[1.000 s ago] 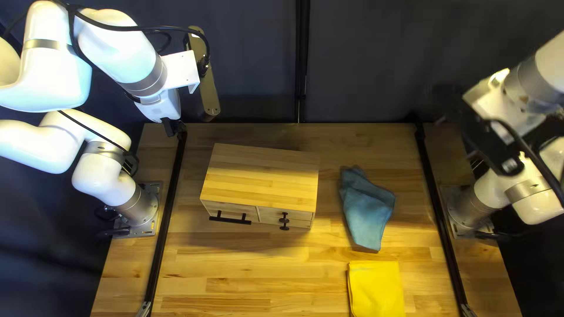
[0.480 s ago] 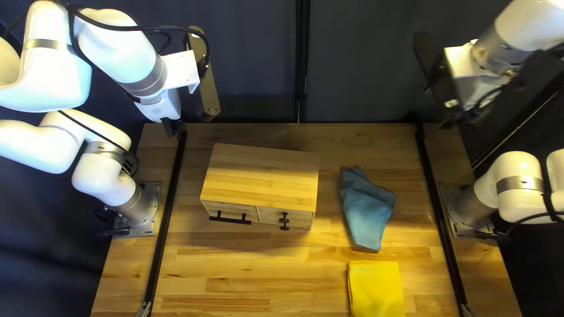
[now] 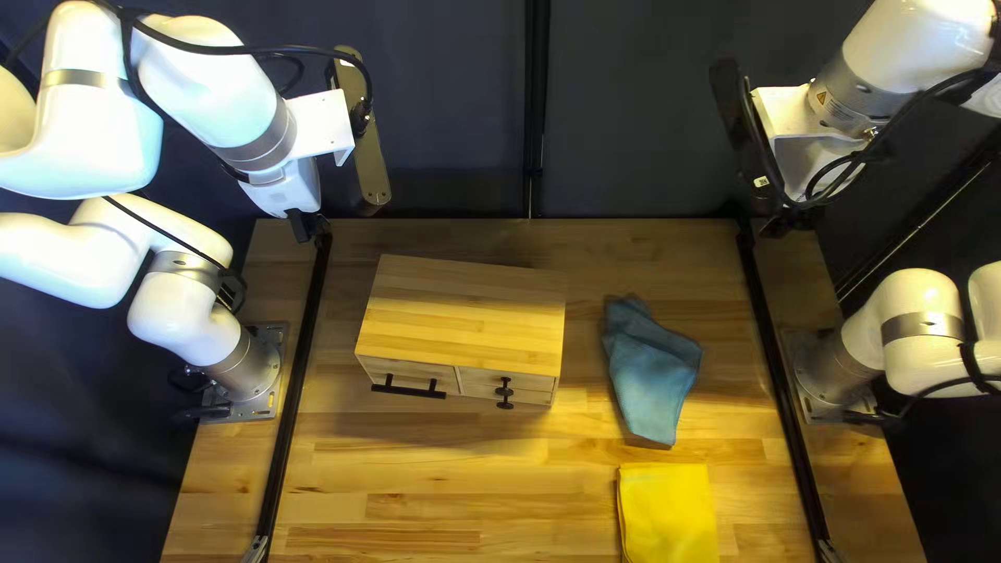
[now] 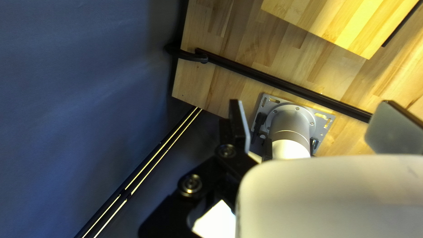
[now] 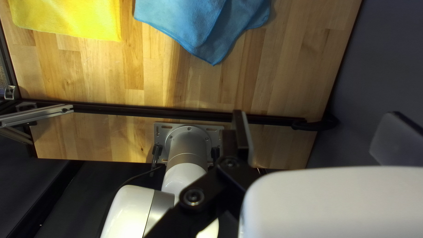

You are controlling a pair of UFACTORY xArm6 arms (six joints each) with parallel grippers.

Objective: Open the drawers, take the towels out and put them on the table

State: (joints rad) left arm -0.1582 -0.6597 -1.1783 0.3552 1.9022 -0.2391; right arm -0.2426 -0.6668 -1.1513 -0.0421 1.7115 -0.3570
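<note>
A wooden drawer chest [image 3: 461, 328] stands mid-table, both drawers closed, with a black bar handle [image 3: 407, 389] and a black knob [image 3: 504, 392] on its front. To its right lies a crumpled blue towel [image 3: 649, 367], and a folded yellow towel [image 3: 667, 508] rests at the near edge. My left gripper [image 3: 366, 133] hangs high over the far left corner, open and empty [image 4: 310, 105]; a corner of the chest [image 4: 337, 23] shows ahead of it. My right gripper [image 3: 741, 129] is raised at the far right, open and empty [image 5: 314, 114], with the blue towel [image 5: 205, 23] and yellow towel [image 5: 66, 16] far ahead.
Black rails [image 3: 309, 328] [image 3: 765, 336] run along both sides of the table. The arm bases [image 3: 242, 375] [image 3: 829, 383] are bolted outside them. A dark curtain closes off the far edge.
My right arm has swung up and back, lifting its gripper from low at the right edge to high over the far right corner. The left arm, chest and towels have not moved.
</note>
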